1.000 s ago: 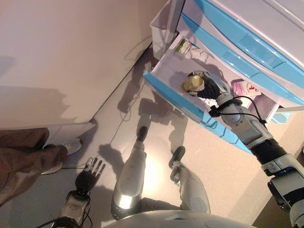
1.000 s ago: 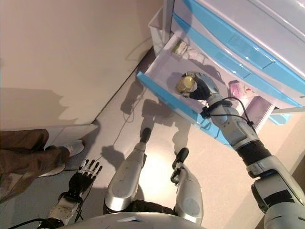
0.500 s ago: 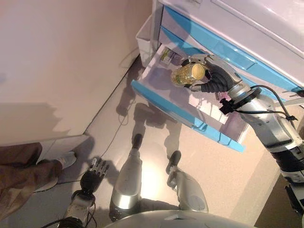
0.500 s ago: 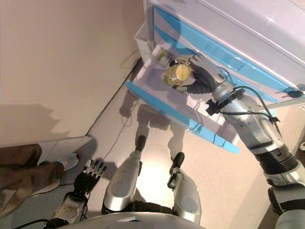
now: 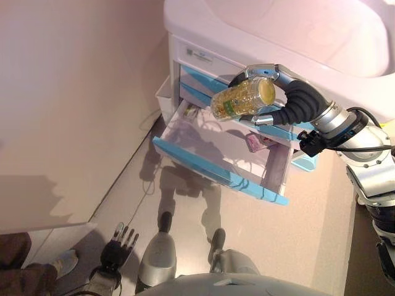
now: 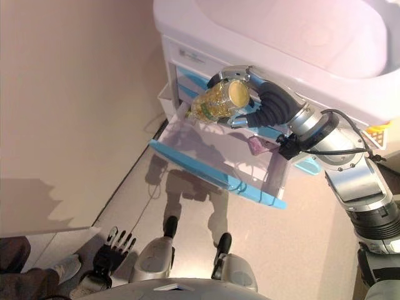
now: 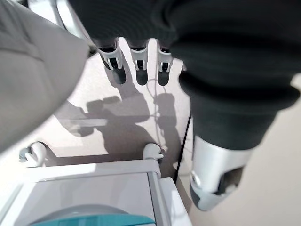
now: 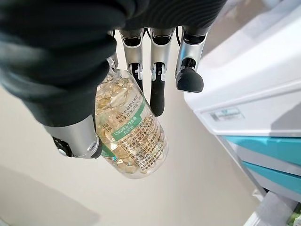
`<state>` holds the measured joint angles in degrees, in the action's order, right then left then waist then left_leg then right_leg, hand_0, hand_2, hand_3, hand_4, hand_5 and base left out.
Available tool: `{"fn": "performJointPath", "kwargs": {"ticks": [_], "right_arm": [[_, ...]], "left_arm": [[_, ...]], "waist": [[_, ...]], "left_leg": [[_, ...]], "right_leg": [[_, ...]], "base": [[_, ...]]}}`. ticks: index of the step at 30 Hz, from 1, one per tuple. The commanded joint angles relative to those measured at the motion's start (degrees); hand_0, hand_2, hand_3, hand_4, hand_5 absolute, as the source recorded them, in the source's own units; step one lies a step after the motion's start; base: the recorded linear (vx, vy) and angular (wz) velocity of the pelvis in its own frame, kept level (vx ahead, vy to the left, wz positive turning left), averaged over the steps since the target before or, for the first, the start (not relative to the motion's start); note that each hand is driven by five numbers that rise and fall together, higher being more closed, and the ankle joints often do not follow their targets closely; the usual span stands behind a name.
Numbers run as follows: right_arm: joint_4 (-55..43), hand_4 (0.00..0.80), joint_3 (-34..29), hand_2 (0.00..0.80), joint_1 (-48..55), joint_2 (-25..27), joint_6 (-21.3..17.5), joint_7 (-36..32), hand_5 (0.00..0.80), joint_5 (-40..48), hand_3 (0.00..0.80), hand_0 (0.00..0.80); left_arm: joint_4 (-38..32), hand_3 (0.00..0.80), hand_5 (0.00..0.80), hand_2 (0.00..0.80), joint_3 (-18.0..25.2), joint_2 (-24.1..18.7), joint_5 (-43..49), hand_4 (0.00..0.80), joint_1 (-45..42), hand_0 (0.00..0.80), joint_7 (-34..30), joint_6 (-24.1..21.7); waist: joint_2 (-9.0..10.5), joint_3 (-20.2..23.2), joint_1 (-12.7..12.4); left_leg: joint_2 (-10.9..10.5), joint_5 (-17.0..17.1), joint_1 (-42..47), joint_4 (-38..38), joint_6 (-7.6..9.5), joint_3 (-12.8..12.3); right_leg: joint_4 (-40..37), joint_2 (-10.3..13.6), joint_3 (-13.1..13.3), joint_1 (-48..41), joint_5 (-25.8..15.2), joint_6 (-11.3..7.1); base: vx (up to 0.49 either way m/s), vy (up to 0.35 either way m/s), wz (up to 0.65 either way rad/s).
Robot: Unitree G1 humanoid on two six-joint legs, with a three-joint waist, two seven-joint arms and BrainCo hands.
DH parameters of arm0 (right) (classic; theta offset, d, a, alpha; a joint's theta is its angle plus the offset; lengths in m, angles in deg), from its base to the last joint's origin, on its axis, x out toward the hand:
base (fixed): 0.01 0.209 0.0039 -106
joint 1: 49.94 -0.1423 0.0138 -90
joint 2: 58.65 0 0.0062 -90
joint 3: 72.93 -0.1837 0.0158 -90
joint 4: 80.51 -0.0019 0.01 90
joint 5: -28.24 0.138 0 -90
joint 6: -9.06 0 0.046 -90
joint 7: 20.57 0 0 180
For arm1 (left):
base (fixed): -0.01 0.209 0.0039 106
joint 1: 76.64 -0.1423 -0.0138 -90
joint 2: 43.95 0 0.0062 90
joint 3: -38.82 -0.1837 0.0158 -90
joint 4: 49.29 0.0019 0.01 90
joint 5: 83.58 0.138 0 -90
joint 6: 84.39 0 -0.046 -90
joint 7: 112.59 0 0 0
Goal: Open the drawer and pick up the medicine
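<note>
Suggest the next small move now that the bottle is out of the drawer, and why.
Probably hold the lift steady and check the grip: the right hand is curled round the medicine bottle, tilted, clear above the open drawer. The left hand hangs open, low by the floor.

We see the clear medicine bottle [image 5: 242, 98] of yellow capsules held sideways above the open blue-fronted drawer [image 5: 217, 161].
</note>
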<state>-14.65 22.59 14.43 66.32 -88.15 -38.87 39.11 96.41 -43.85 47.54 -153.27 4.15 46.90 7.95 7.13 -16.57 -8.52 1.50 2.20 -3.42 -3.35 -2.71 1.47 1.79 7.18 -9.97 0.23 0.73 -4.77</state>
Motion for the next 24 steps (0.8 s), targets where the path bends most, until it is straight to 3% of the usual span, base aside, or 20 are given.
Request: {"fn": "performJointPath", "kwargs": {"ticks": [1,11,17,24], "right_arm": [[-5.34,0.8,-3.75,0.8,0.02,1.19,-0.63,-1.05,0.8,6.38,0.8,0.8],[-2.05,0.8,-5.59,0.8,-4.93,3.83,5.8,-0.06,0.8,14.59,0.8,0.8],[7.38,0.8,-4.53,0.8,-10.16,5.71,8.37,4.72,0.8,15.5,0.8,0.8],[23.08,0.8,1.52,0.8,-19.29,10.27,11.25,9.11,0.8,11.81,0.8,0.8]], "left_arm": [[2.48,0.0,0.0,0.0,1.45,-0.4,2.06,0.0,-2.96,0.0,-0.11,-0.52],[5.06,0.0,0.0,0.0,2.51,0.29,2.68,0.0,-3.24,0.0,1.1,-0.38],[6.04,0.0,0.0,0.0,2.77,-0.14,3.46,0.0,-3.42,0.0,1.41,-0.14],[5.57,0.0,0.0,0.0,3.39,-1.15,4.6,0.0,-3.76,0.0,2.89,1.45]], "waist": [[0.06,4.67,-0.19],[0.04,8.33,0.2],[0.18,9.17,-0.28],[0.23,9.92,-1.3]], "left_leg": [[0.01,-4.43,0.25,0.65,0.12,1.55],[0.45,-4.31,2.59,1.88,-0.57,0.92],[0.38,-4.58,3.58,2.01,-0.67,1.38],[0.15,-4.49,4.31,2.2,-0.49,1.92]], "right_leg": [[0.5,0.16,-0.46,-0.47,-1.15,-3.11],[-0.54,0.54,-0.69,-2.14,-1.21,-3.18],[-0.7,0.73,-1.28,-3.19,-0.87,-3.09],[-1.27,0.93,-1.95,-4.27,-0.84,-3.08]], "base": [[0.039,0.015,-0.04],[0.051,0.022,-0.05],[0.046,0.002,-0.03],[0.041,0.009,0.05]]}}
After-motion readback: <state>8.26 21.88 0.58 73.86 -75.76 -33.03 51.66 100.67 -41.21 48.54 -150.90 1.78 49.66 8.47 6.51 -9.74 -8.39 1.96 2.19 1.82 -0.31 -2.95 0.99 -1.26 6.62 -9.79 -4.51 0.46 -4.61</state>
